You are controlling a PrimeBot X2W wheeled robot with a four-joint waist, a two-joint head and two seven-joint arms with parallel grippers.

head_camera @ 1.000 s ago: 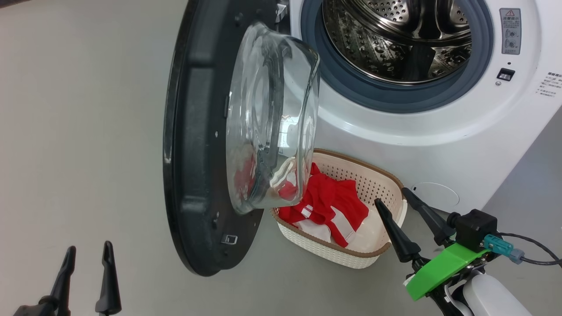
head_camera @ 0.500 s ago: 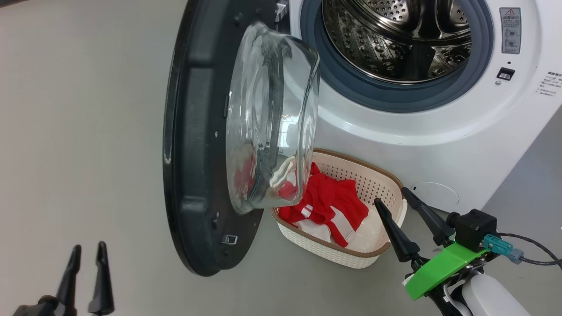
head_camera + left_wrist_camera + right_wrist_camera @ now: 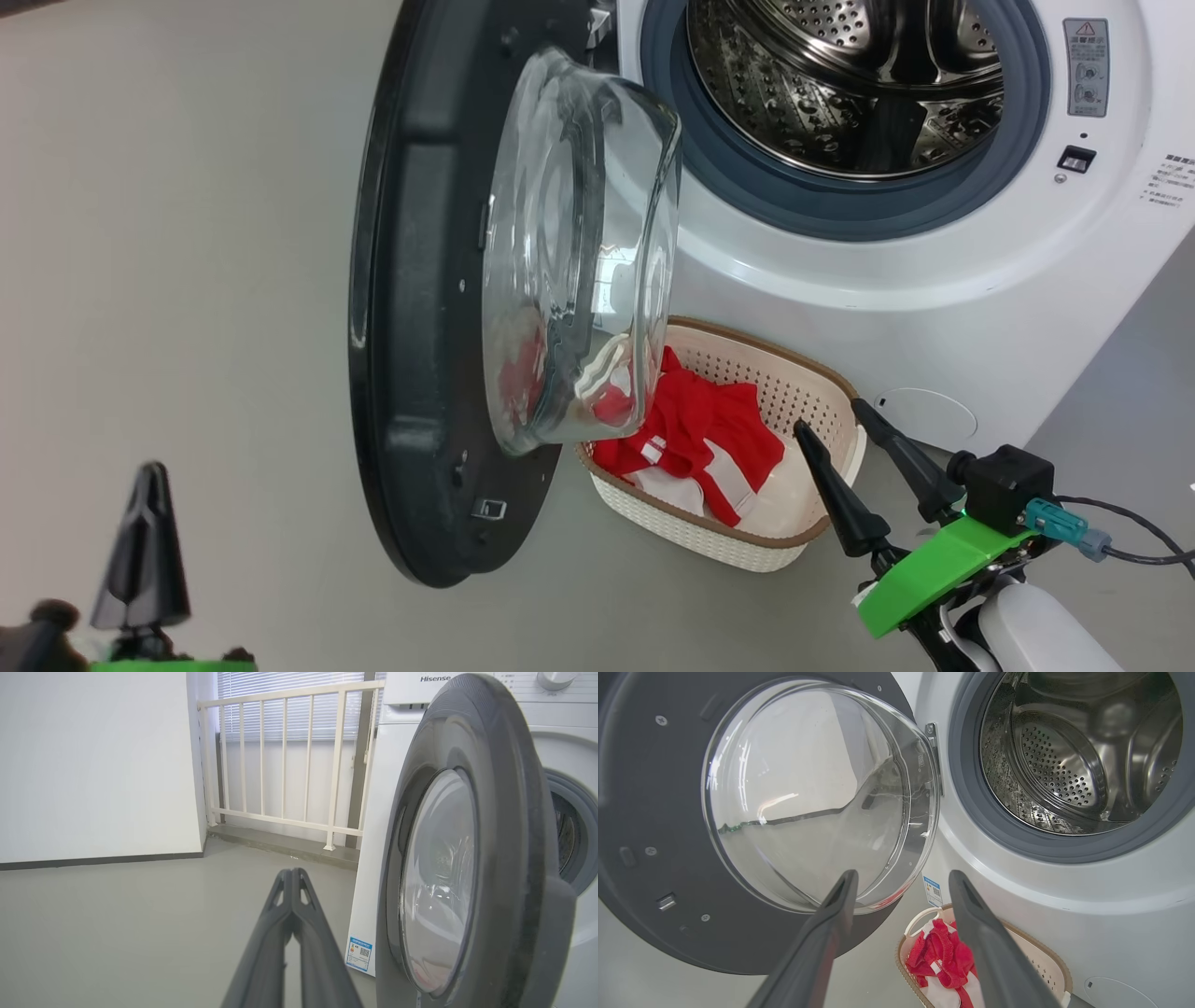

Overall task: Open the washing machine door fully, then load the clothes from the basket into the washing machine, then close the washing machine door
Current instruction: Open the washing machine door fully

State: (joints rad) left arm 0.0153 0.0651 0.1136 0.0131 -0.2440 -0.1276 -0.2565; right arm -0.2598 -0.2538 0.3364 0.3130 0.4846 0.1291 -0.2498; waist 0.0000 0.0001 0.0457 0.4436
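Note:
The washing machine door (image 3: 420, 308) hangs open, its glass bowl (image 3: 579, 252) bulging toward the steel drum (image 3: 840, 84) of the white washing machine (image 3: 934, 280). Below the opening the cream basket (image 3: 803, 537) sits on the floor with the red and white clothes (image 3: 695, 439) in it. My right gripper (image 3: 831, 415) is open at the basket's right rim, above the clothes (image 3: 941, 959) in the right wrist view. My left gripper (image 3: 149, 471) is shut and empty at the lower left, left of the door (image 3: 490, 858); its fingers (image 3: 292, 891) meet at the tips.
Grey floor (image 3: 187, 233) spreads left of the door. A white railing (image 3: 285, 765) and a white wall (image 3: 93, 765) stand behind the machine's left side. A round service flap (image 3: 929, 415) sits low on the machine, right of the basket.
My left gripper has shut from wide open and its fingers now stand as one. The right gripper, the door and the basket have stayed put.

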